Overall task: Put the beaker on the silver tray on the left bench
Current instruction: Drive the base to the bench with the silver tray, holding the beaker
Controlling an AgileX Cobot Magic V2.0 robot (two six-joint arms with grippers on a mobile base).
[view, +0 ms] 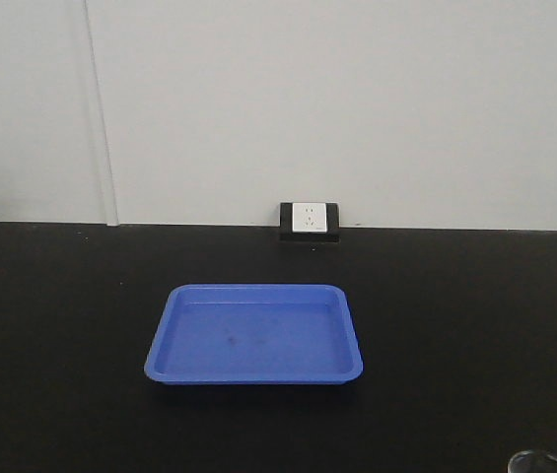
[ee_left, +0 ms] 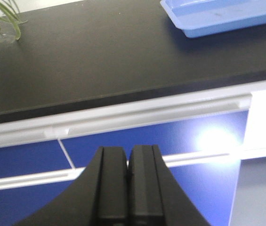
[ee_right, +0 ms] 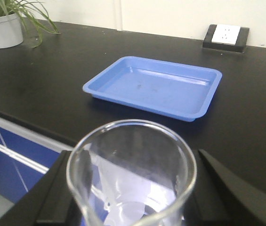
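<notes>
Between the right fingers: the beaker (ee_right: 132,176), clear glass, upright, with its open mouth filling the near bottom of the right wrist view.
Right gripper (ee_right: 133,212): black fingers (ee_right: 227,188) stand on either side of the glass wall, clamped on it.
Beaker's place: held up in the air, short of the black bench (ee_right: 43,89), nearer than the blue tray (ee_right: 156,87) and to its right. Its base rests on nothing.
Left gripper (ee_left: 128,188): black fingers pressed together with nothing between them, hanging near, in front of the white front edge (ee_left: 123,117) and the blue cupboard doors (ee_left: 137,146).
Middle of the bench: the blue tray lies flat, well apart from the beaker.
Far left: potted plant (ee_right: 3,29) in a white pot on the bench.
Far, at the wall: white socket (view: 310,220) in a black housing, beyond the tray.
</notes>
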